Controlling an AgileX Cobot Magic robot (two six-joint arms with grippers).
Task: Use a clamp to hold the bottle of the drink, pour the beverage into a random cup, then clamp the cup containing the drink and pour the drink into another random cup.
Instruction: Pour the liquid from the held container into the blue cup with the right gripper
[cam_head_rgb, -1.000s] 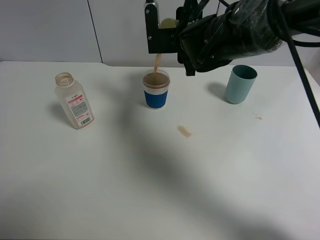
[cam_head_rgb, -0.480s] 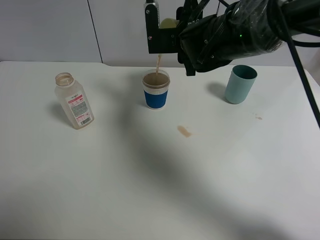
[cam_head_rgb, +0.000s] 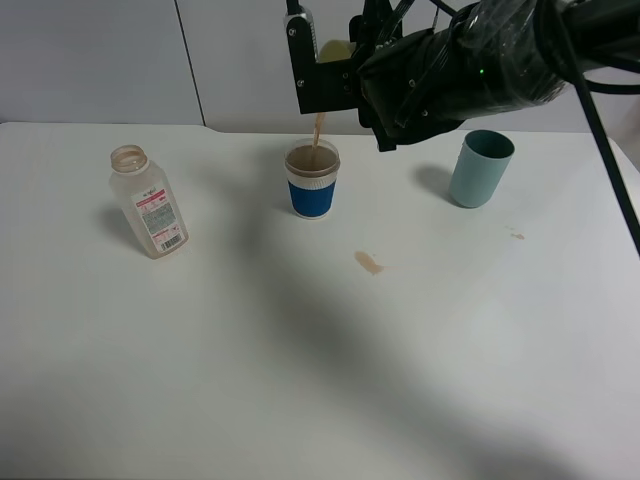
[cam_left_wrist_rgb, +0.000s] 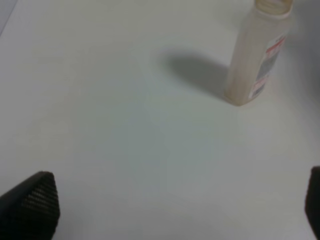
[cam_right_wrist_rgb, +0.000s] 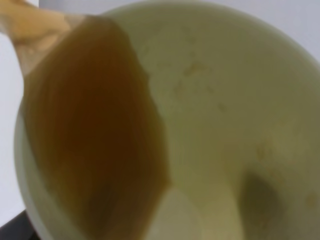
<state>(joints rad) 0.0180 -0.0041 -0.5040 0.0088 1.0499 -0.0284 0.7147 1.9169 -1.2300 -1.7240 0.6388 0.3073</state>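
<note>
A: Pouring from the yellow-green cup (cam_head_rgb: 335, 47) is the step in hand. The right arm (cam_head_rgb: 470, 65), the biggest thing in view, reaches in over the table's far edge, and the right gripper (cam_head_rgb: 335, 75) is clamped on that cup and holds it tipped well over.

B: And the table (cam_head_rgb: 320, 380) itself?

A: White and mostly bare toward the near edge. At the far edge, near the middle, stands the blue-sleeved paper cup (cam_head_rgb: 312, 180), directly under the tipped cup. A thin stream of the beverage (cam_head_rgb: 317, 130) falls into it, and it looks nearly full.

B: How much is left to pour?

A: The right wrist view looks straight into the yellow-green cup: brown liquid lies along one side and runs over the rim, so I'd judge some remains.

B: The other things?

A: The teal tumbler (cam_head_rgb: 481, 168) stands toward the far right corner, unused. The bottle (cam_head_rgb: 148, 200) stands upright toward the left edge, cap off and seemingly empty. The left gripper (cam_left_wrist_rgb: 165, 210) hangs with its fingers wide apart, holding nothing, the bottle ahead of it.

B: Anything spilled?

A: A small brown spill (cam_head_rgb: 369, 263) sits just nearer than the paper cup, and a fainter spot (cam_head_rgb: 517, 235) lies toward the right edge.

B: So what does the next move call for?

A: Keep the stream centred, watch the paper cup's level, then bring the yellow-green cup back upright before it overflows.
</note>
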